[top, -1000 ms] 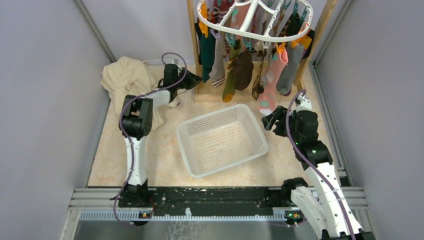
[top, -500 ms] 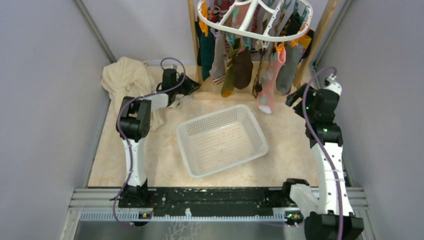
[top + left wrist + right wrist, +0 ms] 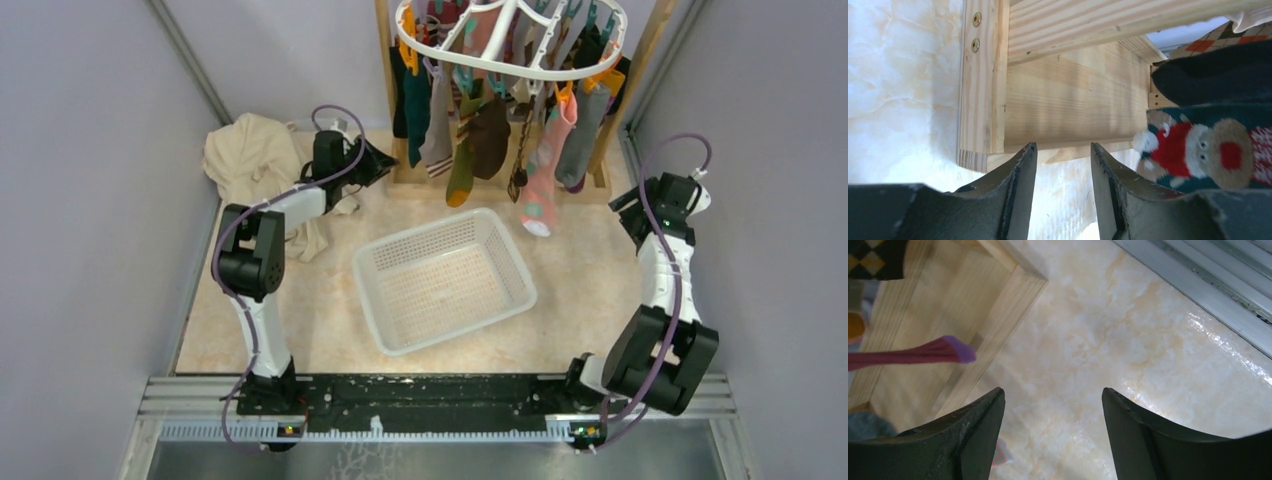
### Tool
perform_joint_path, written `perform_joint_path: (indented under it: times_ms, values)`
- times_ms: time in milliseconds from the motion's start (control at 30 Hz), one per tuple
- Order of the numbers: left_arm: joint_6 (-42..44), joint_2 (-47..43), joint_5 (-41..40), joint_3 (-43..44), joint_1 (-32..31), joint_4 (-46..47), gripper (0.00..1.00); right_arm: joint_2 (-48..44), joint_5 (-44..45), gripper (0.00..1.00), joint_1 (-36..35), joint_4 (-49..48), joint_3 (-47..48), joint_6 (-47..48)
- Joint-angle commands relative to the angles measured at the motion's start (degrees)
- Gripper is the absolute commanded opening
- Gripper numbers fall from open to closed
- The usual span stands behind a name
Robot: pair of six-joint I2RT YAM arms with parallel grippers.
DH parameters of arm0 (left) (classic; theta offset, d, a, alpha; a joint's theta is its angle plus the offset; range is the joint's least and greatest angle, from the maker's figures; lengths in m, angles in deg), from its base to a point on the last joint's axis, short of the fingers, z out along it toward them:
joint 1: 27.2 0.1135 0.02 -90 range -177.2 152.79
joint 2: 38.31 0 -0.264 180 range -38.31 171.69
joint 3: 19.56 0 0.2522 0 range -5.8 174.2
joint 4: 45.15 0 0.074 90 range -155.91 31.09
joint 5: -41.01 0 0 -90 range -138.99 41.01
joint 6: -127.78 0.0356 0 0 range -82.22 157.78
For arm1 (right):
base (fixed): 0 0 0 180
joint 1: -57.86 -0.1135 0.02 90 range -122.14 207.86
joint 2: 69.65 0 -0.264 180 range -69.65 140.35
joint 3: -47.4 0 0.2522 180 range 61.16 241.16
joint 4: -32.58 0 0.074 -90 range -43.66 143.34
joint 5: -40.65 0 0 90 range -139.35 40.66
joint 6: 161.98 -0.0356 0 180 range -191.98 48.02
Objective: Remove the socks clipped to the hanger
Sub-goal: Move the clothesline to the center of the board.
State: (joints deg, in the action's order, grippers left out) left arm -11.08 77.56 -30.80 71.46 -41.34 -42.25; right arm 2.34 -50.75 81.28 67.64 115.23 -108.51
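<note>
Socks [image 3: 488, 135] hang clipped under the one white hanger [image 3: 510, 72] at the far middle of the scene, and neither of the two grippers holds any. The left gripper [image 3: 1060, 150] has its jaws parted with a narrow gap and nothing between them. It points at the left near corner of the wooden frame [image 3: 1068, 100]. Just to its right in the left wrist view hang three socks: a dark green one with a red and tan figure [image 3: 1208, 155], a black one [image 3: 1218, 70] above it, and an argyle one [image 3: 1218, 40] beyond. The right gripper [image 3: 1053, 395] is spread wide and empty, over bare table [image 3: 1128, 340] at the far right, facing the frame's right base corner. A dark pink sock with a purple toe [image 3: 913, 352] dangles to the left of it, apart from the fingers. In the top view at least eight socks can be told apart on the hanger, among them dark green, grey striped, olive, brown, argyle, pink and plain grey. The far ones overlap too much for an exact count. The frame's two upright posts flank the hanger. One white mesh basket [image 3: 512, 250] sits empty in the middle of the table, nearer than the socks and between the two arms. One heap of cream cloth [image 3: 250, 155] lies at the far left, beside the left arm.
</note>
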Motion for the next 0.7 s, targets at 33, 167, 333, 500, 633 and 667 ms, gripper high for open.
perform_joint_path:
  times_ms: [33, 167, 333, 500, 633, 667]
  values:
    - [5.72, -6.12, -3.05, -1.52, 0.27, -4.53, 0.52, 8.72, 3.90, 0.71, 1.14, -6.80, 3.50, -0.81]
    - [6.58, -7.12, -2.96, -1.43, 1.34, -6.65, 0.52, 16.62, 3.73, 0.69, 1.44, -6.87, 8.90, -1.03]
    - [6.78, -5.81, -2.61, -0.74, 1.56, -6.79, 0.53, 21.52, 2.98, 0.49, 3.46, -7.93, 12.35, -2.13]
    - [6.42, -1.01, -0.94, 1.82, 2.16, -6.31, 0.53, 23.92, -0.47, 0.50, 3.52, -13.44, 14.27, -3.63]
    - [7.37, 1.38, 0.84, 2.00, 2.20, -1.51, 0.64, 25.95, -4.11, 0.61, 1.33, -20.65, 15.36, -2.23]
    - [7.68, 1.98, 1.28, 1.84, 2.18, 0.46, 0.66, 26.74, -3.07, 0.62, 0.19, -20.53, 16.71, -0.97]
